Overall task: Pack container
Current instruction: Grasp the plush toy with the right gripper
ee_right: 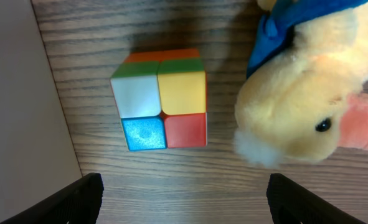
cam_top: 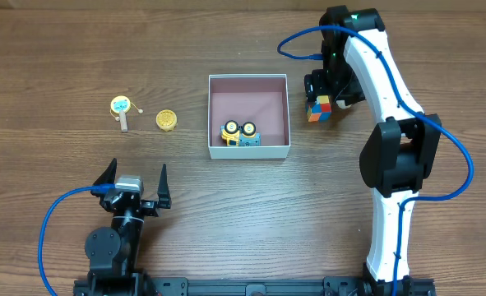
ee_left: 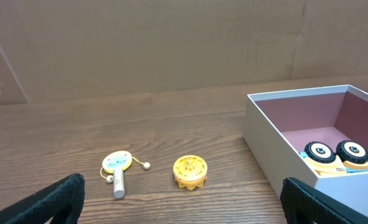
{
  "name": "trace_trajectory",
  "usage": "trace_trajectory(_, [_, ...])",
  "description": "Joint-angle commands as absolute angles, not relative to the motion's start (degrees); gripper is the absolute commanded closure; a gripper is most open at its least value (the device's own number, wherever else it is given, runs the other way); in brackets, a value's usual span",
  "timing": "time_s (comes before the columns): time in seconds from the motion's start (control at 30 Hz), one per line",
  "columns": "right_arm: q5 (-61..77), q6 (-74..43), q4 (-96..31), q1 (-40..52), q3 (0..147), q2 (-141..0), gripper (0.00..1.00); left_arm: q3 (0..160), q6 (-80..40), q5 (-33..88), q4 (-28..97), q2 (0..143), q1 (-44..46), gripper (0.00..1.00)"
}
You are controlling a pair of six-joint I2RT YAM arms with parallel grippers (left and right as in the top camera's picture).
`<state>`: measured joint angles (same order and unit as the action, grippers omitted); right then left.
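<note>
The container (cam_top: 249,150), a white-walled square box with a mauve inside, sits mid-table and holds a yellow-wheeled toy truck (cam_top: 240,132). It also shows in the left wrist view (ee_left: 264,143), with the truck (ee_left: 336,155) inside. My right gripper (cam_top: 329,89) hovers open over a multicoloured cube (cam_top: 319,108) just right of the box. In the right wrist view the cube (ee_right: 160,99) lies beside a yellow plush duck (ee_right: 302,93), with the open fingers (ee_right: 184,199) empty above the wood. My left gripper (cam_top: 136,182) is open and empty near the front edge.
A small drum rattle (cam_top: 122,108) and a yellow round toy (cam_top: 167,120) lie left of the box; both show in the left wrist view, the rattle (ee_left: 117,169) left of the round toy (ee_left: 190,171). The box wall (ee_right: 15,93) is close left of the cube.
</note>
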<state>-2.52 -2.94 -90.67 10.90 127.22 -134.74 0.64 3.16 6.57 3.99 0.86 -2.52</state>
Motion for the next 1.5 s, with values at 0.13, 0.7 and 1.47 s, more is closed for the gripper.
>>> trace_trajectory(0.13, [-5.30, -4.10, -89.17, 11.18, 127.55, -134.82, 0.14, 0.27, 2.57, 5.96, 3.86, 0.36, -2.98, 0.00])
trace_trajectory(0.7, [-8.93, -12.27, -84.25, 3.29, 127.55, -134.82, 0.13, 0.27, 2.57, 5.96, 3.88, 0.36, -2.98, 0.00])
trace_trajectory(1.47, [-5.74, -9.15, -79.40, 2.85, 124.38, -137.43, 0.14, 0.27, 2.57, 5.96, 3.88, 0.36, -2.98, 0.00])
